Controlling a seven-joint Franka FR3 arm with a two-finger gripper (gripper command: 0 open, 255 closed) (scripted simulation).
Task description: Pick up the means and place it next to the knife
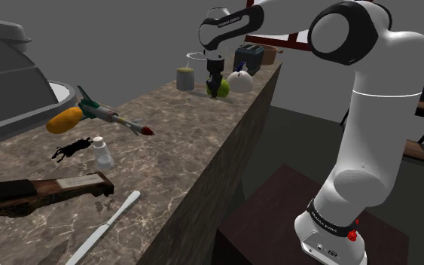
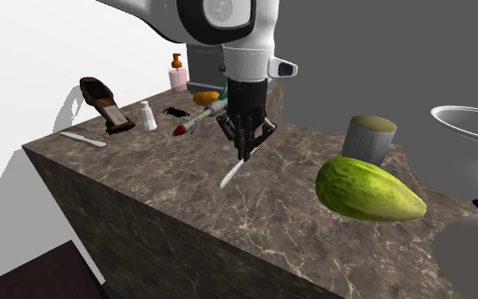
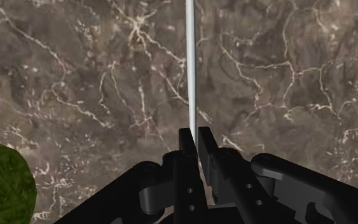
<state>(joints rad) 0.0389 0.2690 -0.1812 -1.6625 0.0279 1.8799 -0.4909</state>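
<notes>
My black gripper (image 1: pixel 215 77) (image 2: pixel 246 151) (image 3: pixel 195 136) is shut on a thin white flat stick (image 2: pixel 233 173) (image 3: pixel 189 63), which slants down from the fingers toward the brown marble counter (image 1: pixel 180 143). Whether its tip touches the stone I cannot tell. The knife (image 1: pixel 106 224) (image 2: pixel 82 138), long and white, lies flat near the counter's front edge, far from the gripper at the shoulder view's lower left. Beside the gripper sits a green oval fruit (image 1: pixel 219 89) (image 2: pixel 368 190) (image 3: pixel 2 181).
Near the gripper stand a grey cup (image 1: pixel 185 78) (image 2: pixel 369 138), a white round pot (image 1: pixel 240 81) and a toaster (image 1: pixel 248 57). A rocket-like toy (image 1: pixel 112 114), small white bottle (image 1: pixel 103 154) and brown wooden object (image 1: pixel 48 190) lie close to the knife. The counter drops off toward the stand.
</notes>
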